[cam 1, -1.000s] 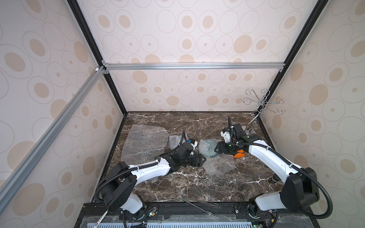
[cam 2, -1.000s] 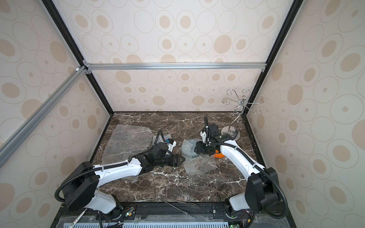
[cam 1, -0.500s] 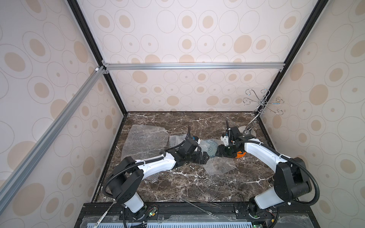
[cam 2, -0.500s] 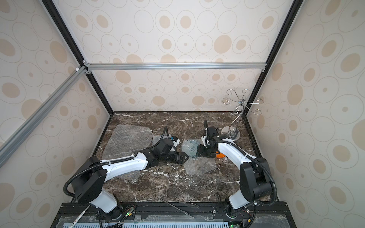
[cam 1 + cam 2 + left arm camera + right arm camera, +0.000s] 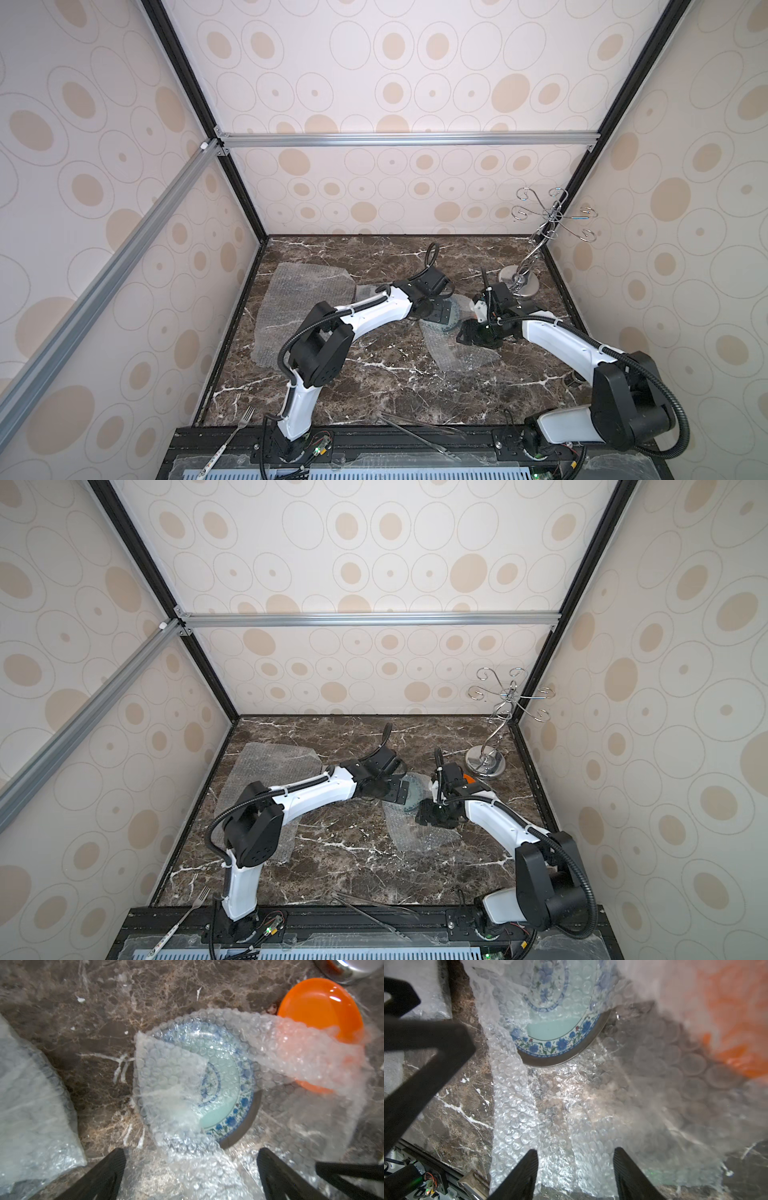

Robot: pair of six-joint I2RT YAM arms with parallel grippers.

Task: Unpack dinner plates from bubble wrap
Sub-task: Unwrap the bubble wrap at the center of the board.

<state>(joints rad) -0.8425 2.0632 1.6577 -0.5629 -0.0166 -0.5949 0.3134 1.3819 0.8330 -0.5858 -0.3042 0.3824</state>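
A pale dinner plate (image 5: 224,1088) with a blue floral rim lies on the marble, half covered by crumpled bubble wrap (image 5: 172,1076). A dark rim shows under the plate's edge. One flap of the wrap drapes over the edge of the orange plate (image 5: 320,1007) beside it. My left gripper (image 5: 192,1153) hangs open and wide just above the wrap at the pale plate's edge. My right gripper (image 5: 575,1152) is open over the same wrap (image 5: 550,1105), its fingers apart with wrap lying between them. In both top views the two grippers face each other across the pale plate (image 5: 455,322) (image 5: 409,789).
A second bubble wrap sheet (image 5: 299,299) lies flat at the left. The wire stand with its silver disc base (image 5: 519,282) stands at the back right, close to the orange plate (image 5: 468,777). A fork (image 5: 237,428) and tongs (image 5: 419,432) rest at the front edge.
My left gripper has opened wider and moved right and back over the pale plate. My right gripper has shifted a little toward the front over the wrap.
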